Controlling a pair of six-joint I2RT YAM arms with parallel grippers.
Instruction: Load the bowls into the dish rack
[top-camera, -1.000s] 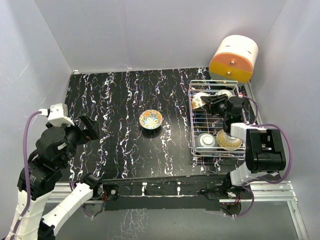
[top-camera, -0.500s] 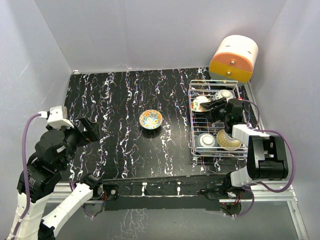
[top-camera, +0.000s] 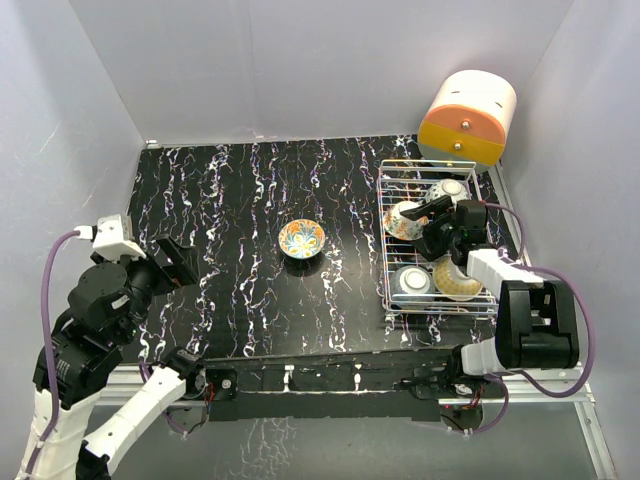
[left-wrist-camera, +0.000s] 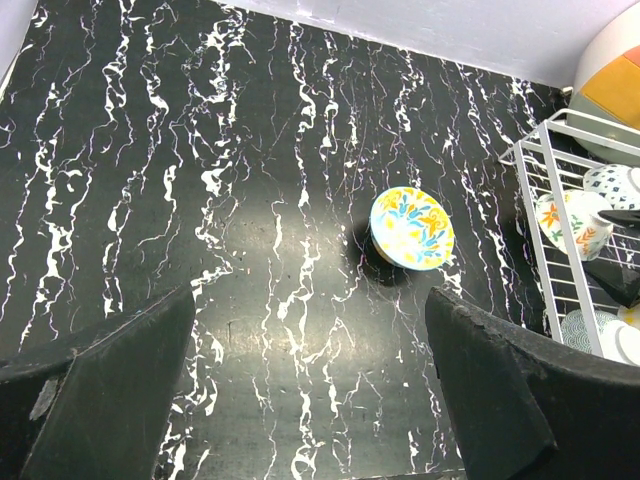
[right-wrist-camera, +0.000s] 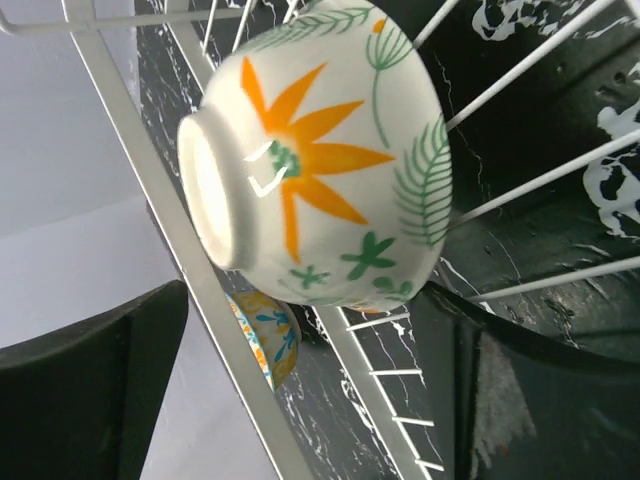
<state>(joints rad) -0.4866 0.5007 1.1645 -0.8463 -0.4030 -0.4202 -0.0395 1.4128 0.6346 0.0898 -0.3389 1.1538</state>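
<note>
Orange-floral bowl (right-wrist-camera: 320, 150) lies tipped in the dish rack (top-camera: 386, 262), just ahead of the right gripper (top-camera: 438, 218); its jaws have let go and drawn back; the yellow-patterned bowl (top-camera: 301, 238) is still to load.

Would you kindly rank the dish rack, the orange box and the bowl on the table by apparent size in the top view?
Largest to smallest: dish rack, orange box, bowl on the table. The box sits farther back, yet the order looks clear.
</note>
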